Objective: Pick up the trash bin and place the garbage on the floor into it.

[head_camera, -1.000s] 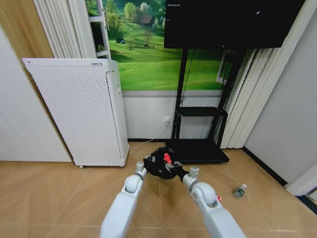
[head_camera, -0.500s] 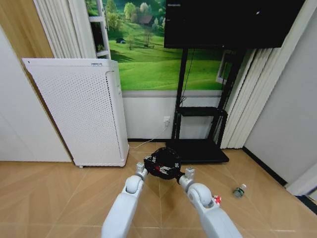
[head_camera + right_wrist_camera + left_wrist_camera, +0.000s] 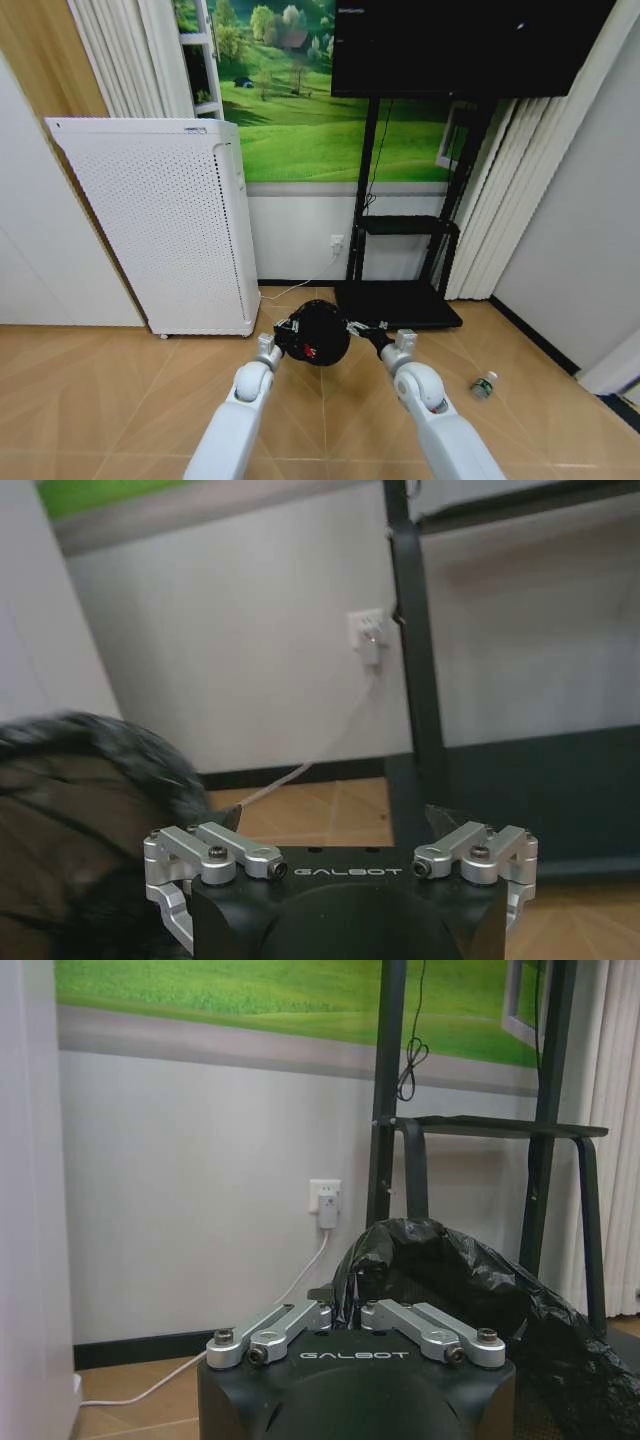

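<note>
Robot holds the bin (image 3: 315, 332) off the floor.
Left tool (image 3: 345, 1322) clenched on its liner rim, right tool (image 3: 340, 865) released; bottle (image 3: 484, 385) still on floor.

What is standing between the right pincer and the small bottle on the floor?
Nothing visible. Bare wooden floor lies between the right pincer, open beside the trash bin, and the bottle off to the robot's right. The left pincer grips the bin's liner.
</note>
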